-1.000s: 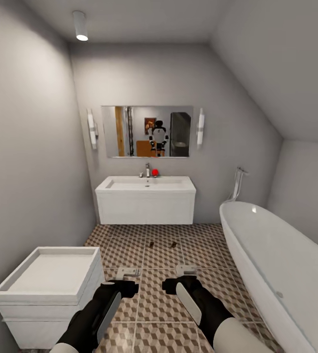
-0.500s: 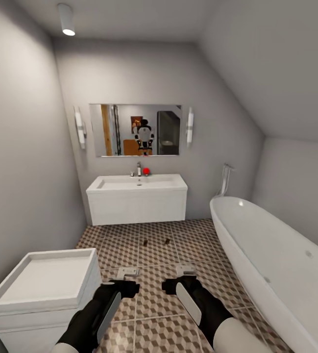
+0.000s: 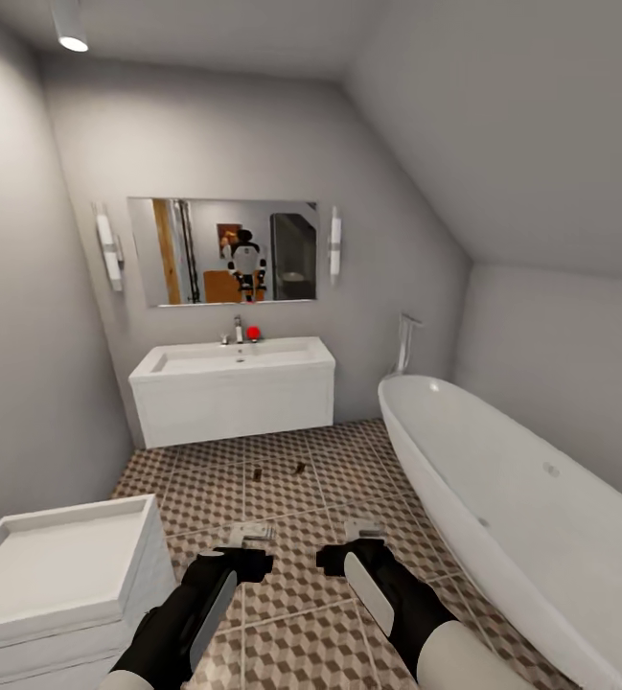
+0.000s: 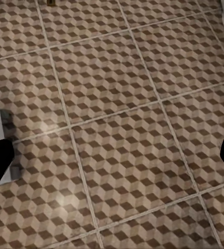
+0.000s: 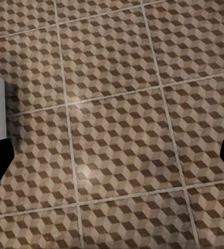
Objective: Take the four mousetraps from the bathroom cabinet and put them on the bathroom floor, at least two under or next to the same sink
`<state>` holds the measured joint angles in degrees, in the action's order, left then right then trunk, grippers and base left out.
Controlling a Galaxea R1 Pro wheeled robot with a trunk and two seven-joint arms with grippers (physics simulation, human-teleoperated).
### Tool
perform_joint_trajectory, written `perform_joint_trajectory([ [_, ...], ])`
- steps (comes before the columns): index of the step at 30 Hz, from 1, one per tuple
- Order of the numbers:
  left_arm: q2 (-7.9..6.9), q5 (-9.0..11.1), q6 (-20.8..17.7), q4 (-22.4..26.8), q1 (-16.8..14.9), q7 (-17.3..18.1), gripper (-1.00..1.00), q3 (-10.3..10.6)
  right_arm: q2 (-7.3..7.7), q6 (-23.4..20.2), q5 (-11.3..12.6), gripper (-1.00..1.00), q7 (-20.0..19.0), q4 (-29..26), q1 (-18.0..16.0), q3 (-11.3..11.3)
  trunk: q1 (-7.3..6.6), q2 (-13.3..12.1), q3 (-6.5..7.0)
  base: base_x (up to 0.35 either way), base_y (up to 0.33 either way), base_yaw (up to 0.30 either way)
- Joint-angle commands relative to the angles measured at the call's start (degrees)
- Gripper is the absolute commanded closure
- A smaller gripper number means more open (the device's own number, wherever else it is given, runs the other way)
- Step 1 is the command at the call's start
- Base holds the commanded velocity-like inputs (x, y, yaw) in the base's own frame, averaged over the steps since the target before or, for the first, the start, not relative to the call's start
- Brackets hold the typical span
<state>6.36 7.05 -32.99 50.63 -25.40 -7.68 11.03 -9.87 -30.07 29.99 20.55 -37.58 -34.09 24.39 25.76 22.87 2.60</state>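
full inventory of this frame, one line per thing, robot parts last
mousetraps: 2 small dark items, on the floor in front of the sink; too small to confirm details
bathroom floor: brown, beige and cream cube-pattern tiles, pale grout
sink: 1, white, against the back wall, with a faucet
red item: 1, on the sink top beside the faucet
mirror: 1, above the sink
wall lights: 2, white, either side of the mirror
ceiling light: 1, upper left
bathtub: 1, white, right side
white unit: 1, lower left, recessed top
left gripper: open, over the floor
right gripper: open, over the floor
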Motion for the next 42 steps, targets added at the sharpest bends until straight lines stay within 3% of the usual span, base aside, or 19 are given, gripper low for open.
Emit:
perform_joint_trajectory([
  [1, -0.03, 0.62, -0.23, 0.09, 0.00, -0.50, -1.00, 0.13, 0.03, -0.08, 0.59, -1.00, 0.55, -0.04, -0.04, 0.29, 0.02, 0.05, -0.06, -0.004, 0.011, -0.265],
  [26, -0.03, 0.60, -0.23, 0.09, 0.00, -0.49, -1.00, 0.13, 0.03, -0.11, 0.59, -1.00, 0.54, -0.04, -0.07, 0.30, 0.02, 0.05, -0.46, -0.002, 0.002, -0.276],
  [42, -0.03, 0.64, -0.23, 0.25, 0.00, -0.42, -1.00, 0.13, 0.06, 0.16, 0.54, -1.00, 0.54, -0.04, -0.03, 0.24, 0.02, 0.05, 0.17, -0.033, 0.017, -0.254],
])
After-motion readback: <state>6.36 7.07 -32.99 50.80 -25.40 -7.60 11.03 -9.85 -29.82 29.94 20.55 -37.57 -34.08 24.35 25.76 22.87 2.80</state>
